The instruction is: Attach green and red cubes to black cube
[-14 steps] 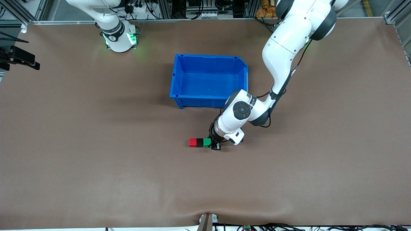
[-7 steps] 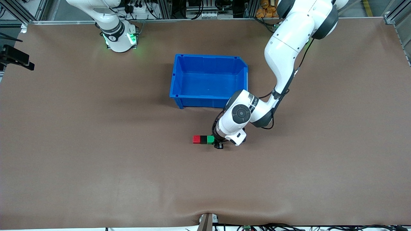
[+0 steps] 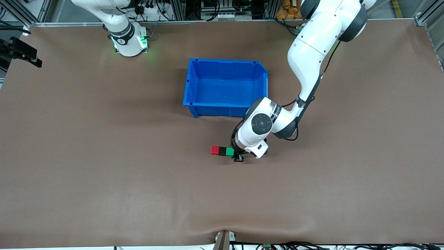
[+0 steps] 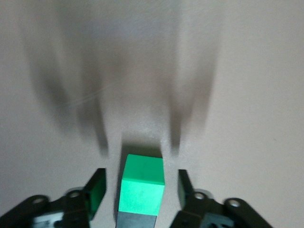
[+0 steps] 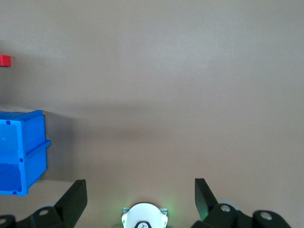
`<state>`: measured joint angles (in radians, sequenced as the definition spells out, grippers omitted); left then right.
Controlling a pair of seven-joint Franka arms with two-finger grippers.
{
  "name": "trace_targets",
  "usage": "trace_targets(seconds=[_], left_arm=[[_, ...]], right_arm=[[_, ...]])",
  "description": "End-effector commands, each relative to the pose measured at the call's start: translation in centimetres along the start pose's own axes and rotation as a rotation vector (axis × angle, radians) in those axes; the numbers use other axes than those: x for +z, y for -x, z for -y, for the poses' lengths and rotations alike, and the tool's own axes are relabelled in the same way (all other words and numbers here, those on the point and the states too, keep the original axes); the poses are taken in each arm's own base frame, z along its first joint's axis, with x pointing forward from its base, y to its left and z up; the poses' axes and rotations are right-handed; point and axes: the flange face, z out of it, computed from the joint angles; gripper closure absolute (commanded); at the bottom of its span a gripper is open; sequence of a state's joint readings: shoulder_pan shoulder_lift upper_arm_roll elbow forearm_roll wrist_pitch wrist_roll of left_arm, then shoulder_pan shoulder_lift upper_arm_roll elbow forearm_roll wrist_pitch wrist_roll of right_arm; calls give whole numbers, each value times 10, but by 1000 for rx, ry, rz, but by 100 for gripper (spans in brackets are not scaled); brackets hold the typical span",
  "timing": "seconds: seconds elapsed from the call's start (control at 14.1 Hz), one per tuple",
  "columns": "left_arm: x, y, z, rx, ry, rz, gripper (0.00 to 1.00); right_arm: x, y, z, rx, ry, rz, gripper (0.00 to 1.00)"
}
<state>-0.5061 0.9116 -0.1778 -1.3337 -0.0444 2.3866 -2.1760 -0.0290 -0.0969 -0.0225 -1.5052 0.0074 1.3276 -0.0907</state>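
Red cube (image 3: 215,150), black cube (image 3: 222,151) and green cube (image 3: 229,151) sat joined in a row nearer the camera than the blue bin (image 3: 191,83), left gripper (image 4: 140,190) spread around green, untouching; right gripper (image 5: 140,197) waited agape.

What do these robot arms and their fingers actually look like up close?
Both arms are glossy white rounded shells with black joint bands. The left arm has a round black cap at its wrist and thin black cables alongside. The right arm's base glows green. The fingers are black and blocky.
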Motion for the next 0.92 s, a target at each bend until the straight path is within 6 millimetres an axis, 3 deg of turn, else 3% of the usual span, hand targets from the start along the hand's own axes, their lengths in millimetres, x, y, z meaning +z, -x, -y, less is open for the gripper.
trace_targets(seconds=[0.0,0.36,0.64,0.85], left_arm=[[-48,-4,-5,92,-6,-41,0],[-183,-69,-38,375,-89,-81,0],[-249,-124,-47,630,-173,-82,0],[-307,-166,-38,912,-260,-72,0]], right_arm=[[5,14,-6,-60,8,-19,0],[5,13,-12,-114,9,-20,0],[4,13,-16,-106,8,-23,0],[1,11,-19,-99,9,-29,0]])
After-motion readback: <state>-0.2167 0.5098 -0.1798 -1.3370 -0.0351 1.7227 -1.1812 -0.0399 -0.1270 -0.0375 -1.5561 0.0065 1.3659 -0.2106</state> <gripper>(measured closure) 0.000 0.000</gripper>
